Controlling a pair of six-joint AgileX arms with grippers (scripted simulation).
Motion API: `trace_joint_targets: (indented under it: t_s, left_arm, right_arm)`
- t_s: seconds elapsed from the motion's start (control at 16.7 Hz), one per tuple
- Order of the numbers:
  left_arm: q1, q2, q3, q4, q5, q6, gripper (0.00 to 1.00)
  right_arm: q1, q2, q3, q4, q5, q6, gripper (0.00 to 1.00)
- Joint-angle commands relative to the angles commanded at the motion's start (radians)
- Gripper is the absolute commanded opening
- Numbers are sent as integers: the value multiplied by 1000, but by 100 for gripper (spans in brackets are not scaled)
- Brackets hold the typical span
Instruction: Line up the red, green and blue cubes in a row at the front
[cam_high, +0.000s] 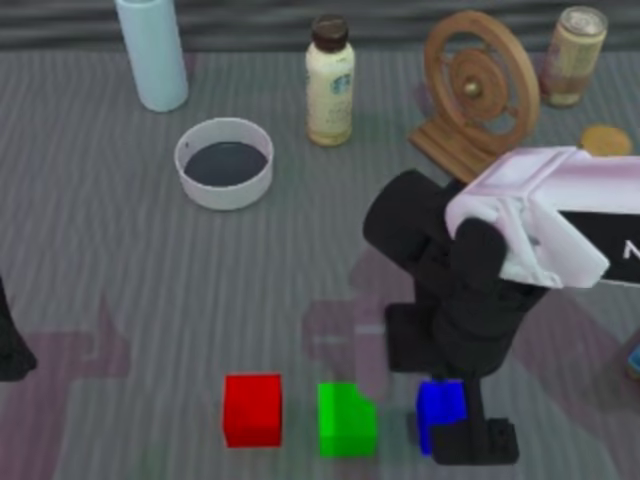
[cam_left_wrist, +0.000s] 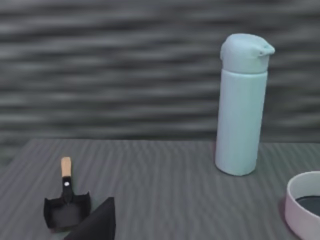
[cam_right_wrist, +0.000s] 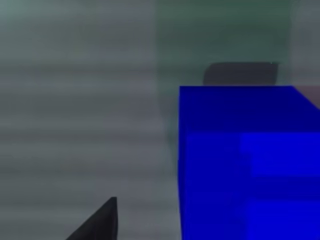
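Three cubes stand in a row at the table's front: the red cube (cam_high: 252, 410) at the left, the green cube (cam_high: 346, 420) in the middle and the blue cube (cam_high: 438, 406) at the right. My right gripper (cam_high: 468, 432) hangs low over the blue cube's right side, open. In the right wrist view the blue cube (cam_right_wrist: 250, 165) fills one side, and one dark fingertip (cam_right_wrist: 102, 220) stands apart from it with bare table between. The other finger is hidden. My left gripper (cam_high: 10, 345) is parked at the table's left edge, open and holding nothing.
A white bowl (cam_high: 224, 162) with a dark inside stands at the back left. Along the back stand a pale blue bottle (cam_high: 152, 50), a cream bottle (cam_high: 330, 85), a wooden wheel (cam_high: 475, 90) and a can (cam_high: 575, 55). A small black scoop (cam_left_wrist: 67, 205) shows in the left wrist view.
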Motion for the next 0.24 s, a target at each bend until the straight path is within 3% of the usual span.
trace_joint_targets:
  t_s: [0.24]
  left_arm:
    - [0, 0, 0, 0, 0, 0, 100]
  right_arm:
    - [2, -46, 49, -91, 0, -2, 100]
